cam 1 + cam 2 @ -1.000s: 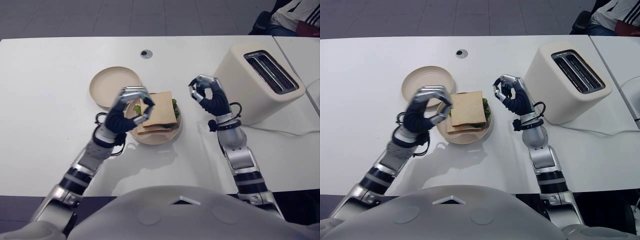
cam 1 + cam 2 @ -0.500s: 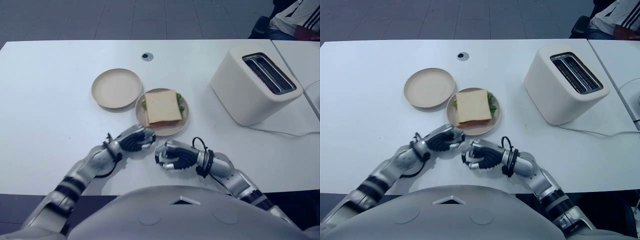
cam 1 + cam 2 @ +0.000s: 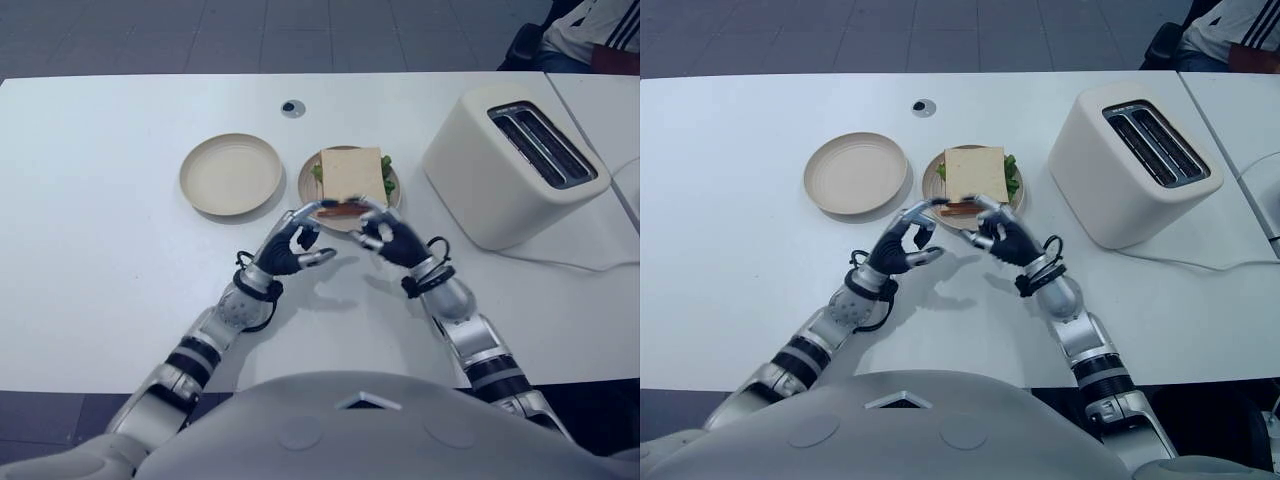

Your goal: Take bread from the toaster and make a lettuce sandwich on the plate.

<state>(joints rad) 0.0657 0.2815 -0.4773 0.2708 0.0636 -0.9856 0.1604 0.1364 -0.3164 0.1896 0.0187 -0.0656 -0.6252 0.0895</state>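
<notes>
Resting on the plate (image 3: 305, 186), 1 sandwich (image 3: 351, 173) (lettuce (image 3: 388, 181) at its edges).

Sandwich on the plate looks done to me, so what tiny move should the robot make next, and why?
Probably draw both hands back toward its body. The sandwich sits whole on its plate, lettuce showing under the top slice, the toaster slots look empty, and the left hand and right hand crowd the plate's near rim.

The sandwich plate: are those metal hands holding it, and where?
Both the left hand and the right hand sit at the near rim of the round beige plate carrying the lettuce sandwich; whether they actually grip it cannot be told.
</notes>
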